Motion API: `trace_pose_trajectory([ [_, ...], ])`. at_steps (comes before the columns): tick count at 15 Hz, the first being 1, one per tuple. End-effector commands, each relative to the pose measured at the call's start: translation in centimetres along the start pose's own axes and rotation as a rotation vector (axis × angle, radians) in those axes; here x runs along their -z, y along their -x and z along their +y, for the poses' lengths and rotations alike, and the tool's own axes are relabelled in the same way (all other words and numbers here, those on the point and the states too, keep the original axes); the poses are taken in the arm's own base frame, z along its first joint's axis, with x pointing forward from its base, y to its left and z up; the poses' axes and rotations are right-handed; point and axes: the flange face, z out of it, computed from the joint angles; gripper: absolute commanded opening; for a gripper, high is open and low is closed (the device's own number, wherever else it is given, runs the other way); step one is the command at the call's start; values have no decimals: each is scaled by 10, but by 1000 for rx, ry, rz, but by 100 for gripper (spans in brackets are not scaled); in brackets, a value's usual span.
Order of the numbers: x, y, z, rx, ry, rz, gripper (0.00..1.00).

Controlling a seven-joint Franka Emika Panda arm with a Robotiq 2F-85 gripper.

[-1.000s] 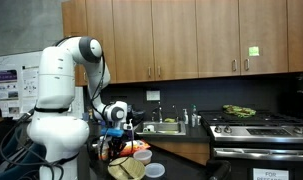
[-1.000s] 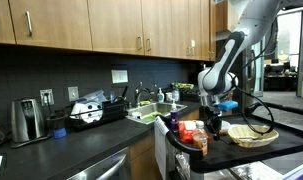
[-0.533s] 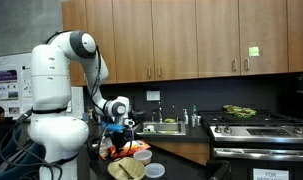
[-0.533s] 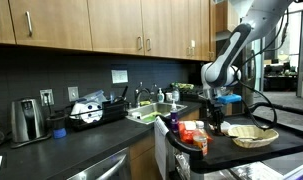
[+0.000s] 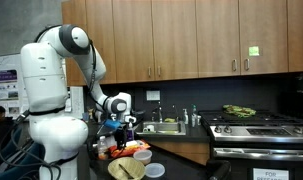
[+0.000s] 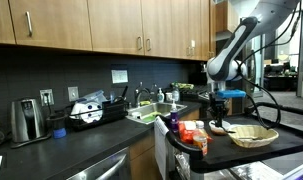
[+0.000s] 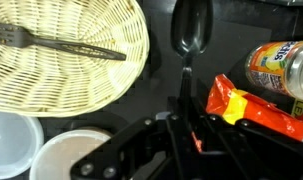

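At the left a fork [image 7: 61, 46] lies in the wicker basket [image 7: 91, 90], with white bowls [image 7: 66, 160] just below it. In the middle the tool [image 7: 185, 105] is clenched on the handle of a black spoon [image 7: 191, 40]. Its bowl hangs beside the basket's rim, not over it, so I'd judge it picked up but set nowhere yet. To the right sit an orange snack bag [image 7: 241, 105] and a bottle [image 7: 281, 68]. The tabletop [image 7: 231, 25] is black. Wooden cabinets [image 5: 191, 40] line the kitchen wall above a stove [image 5: 256, 125].
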Motion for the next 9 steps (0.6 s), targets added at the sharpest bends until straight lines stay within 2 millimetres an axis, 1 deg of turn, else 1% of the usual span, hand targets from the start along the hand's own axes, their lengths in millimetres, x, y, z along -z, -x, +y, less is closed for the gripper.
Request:
trace_pose_trajectory([
  [1,9,14,13,-169,-3,11,4],
  [5,5,25,27,-378,-13,4,4],
  [8,2,35,32,-508,-28,-7,4],
  [9,6,24,30,-557,-35,-15,4],
])
